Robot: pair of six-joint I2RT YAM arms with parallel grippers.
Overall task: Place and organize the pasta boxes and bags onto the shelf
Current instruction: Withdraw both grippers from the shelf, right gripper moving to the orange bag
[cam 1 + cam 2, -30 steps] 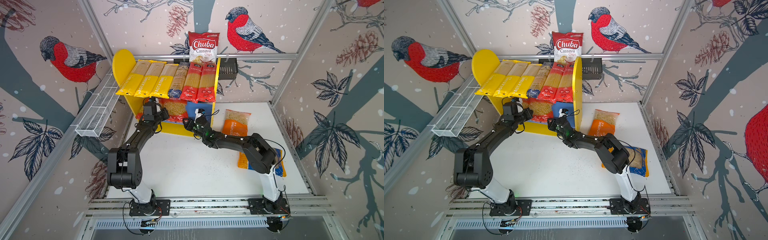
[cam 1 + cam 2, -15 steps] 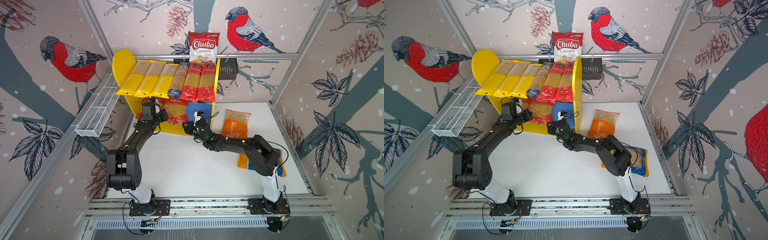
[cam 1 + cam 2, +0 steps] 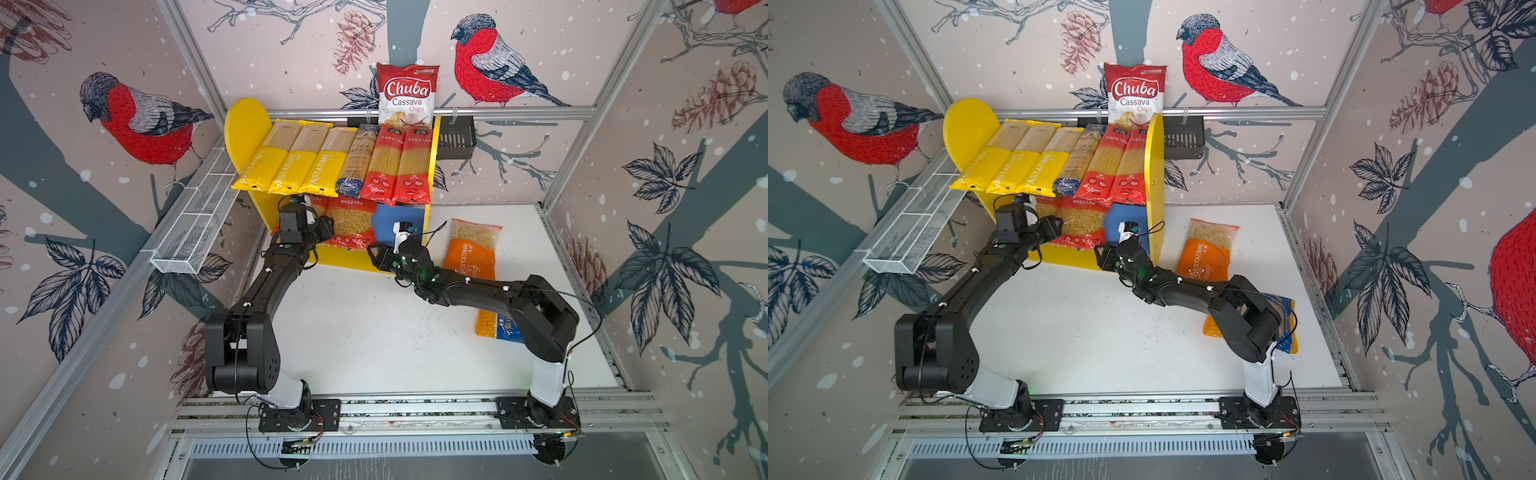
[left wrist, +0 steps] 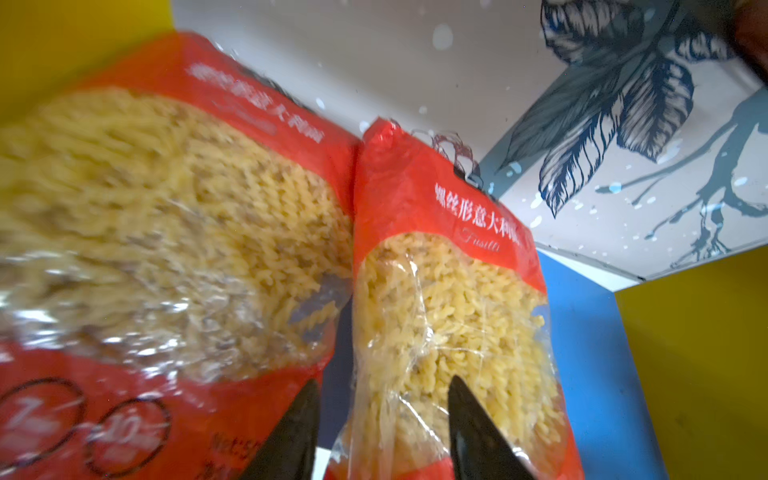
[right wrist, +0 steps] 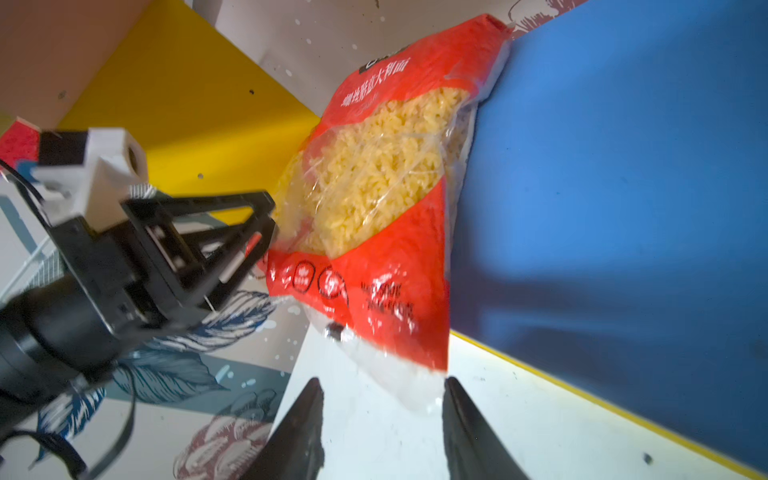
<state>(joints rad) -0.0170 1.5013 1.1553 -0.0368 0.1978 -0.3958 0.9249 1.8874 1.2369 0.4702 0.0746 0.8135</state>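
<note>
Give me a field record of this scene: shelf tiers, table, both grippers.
upper tier: three yellow spaghetti packs, one blue-labelled pack, two red spaghetti packs, side by side
lower tier: two red fusilli bags side by side; blue lower board bare beside them
table: orange pasta bag; blue-orange bag partly under the right arm
left gripper: jaws open, at the fusilli bags' lower ends
right gripper: jaws open, at one fusilli bag's bottom edge
behind shelf: cassava chips bag

Walls (image 3: 291,50): pale wallpaper with red birds, pine cones, dark leaves.
Table (image 3: 365,332): white flat top, lit evenly.
Frame (image 3: 519,111): grey metal bars at corners and along far wall.
</note>
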